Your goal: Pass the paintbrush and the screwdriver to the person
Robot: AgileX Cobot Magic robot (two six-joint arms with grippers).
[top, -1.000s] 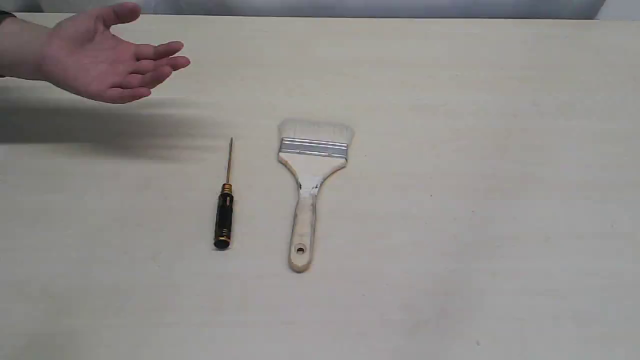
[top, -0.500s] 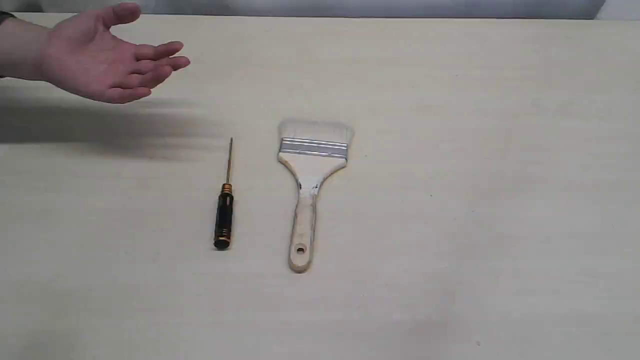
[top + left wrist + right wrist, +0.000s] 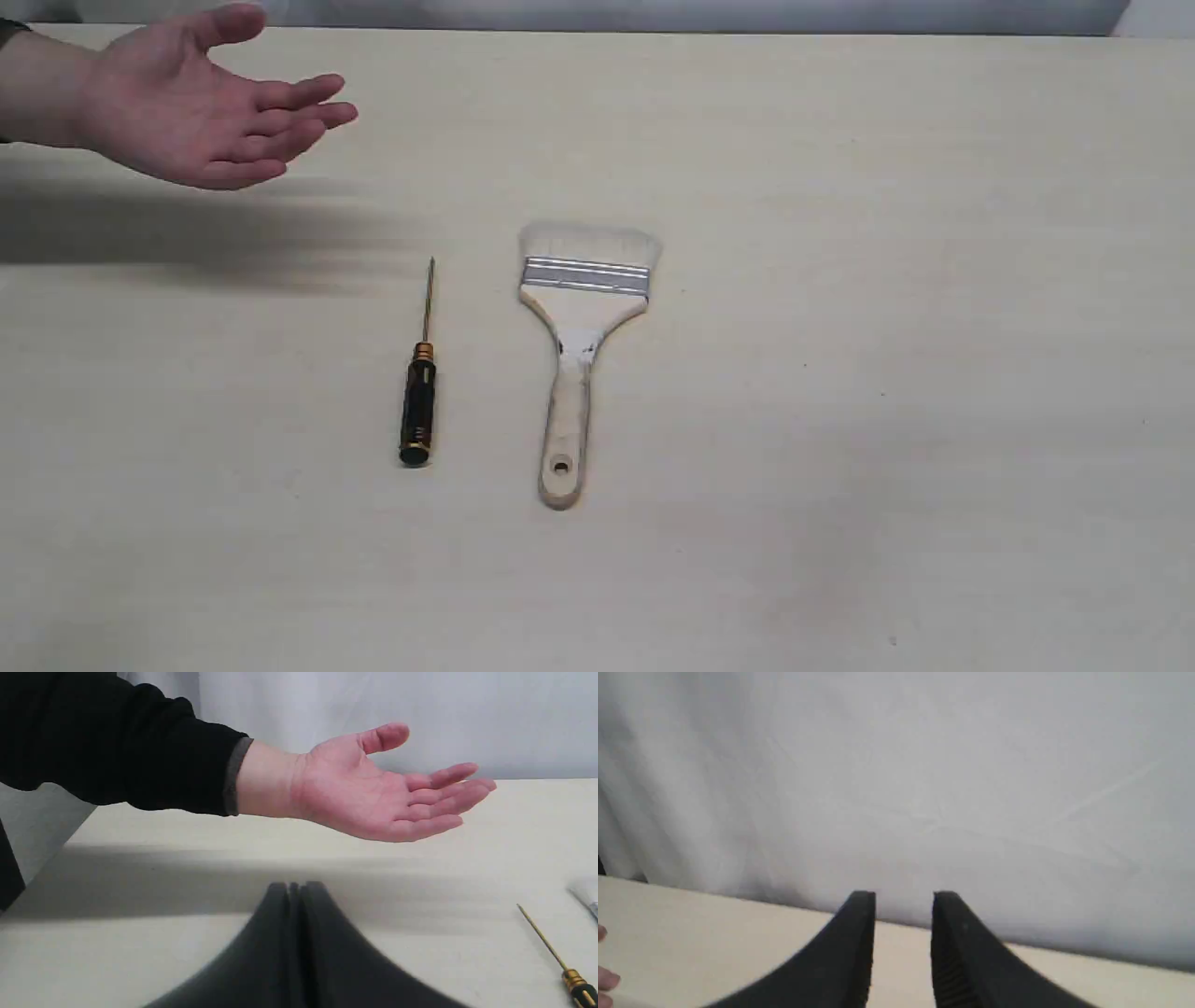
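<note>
The paintbrush [image 3: 581, 347] lies flat mid-table, bristles toward the far side, handle with its hole toward the near edge. Left of it lies the screwdriver [image 3: 419, 392], black handle near, thin shaft pointing away; its shaft also shows in the left wrist view [image 3: 556, 956]. The person's open hand [image 3: 196, 107] hovers palm up over the far left of the table, seen too from the left wrist [image 3: 387, 793]. My left gripper [image 3: 295, 887] is shut and empty, short of that hand. My right gripper [image 3: 903, 898] is open, empty, aimed at the backdrop. Neither gripper appears in the exterior view.
A pale wooden table [image 3: 887, 280] carries everything. A grey-white cloth backdrop [image 3: 924, 765] hangs behind its far edge. The hand casts a broad shadow [image 3: 187, 238] on the table's left side. The person's dark sleeve [image 3: 117, 742] reaches in from the left.
The person's hand has shifted very slightly; the paintbrush and screwdriver have not moved.
</note>
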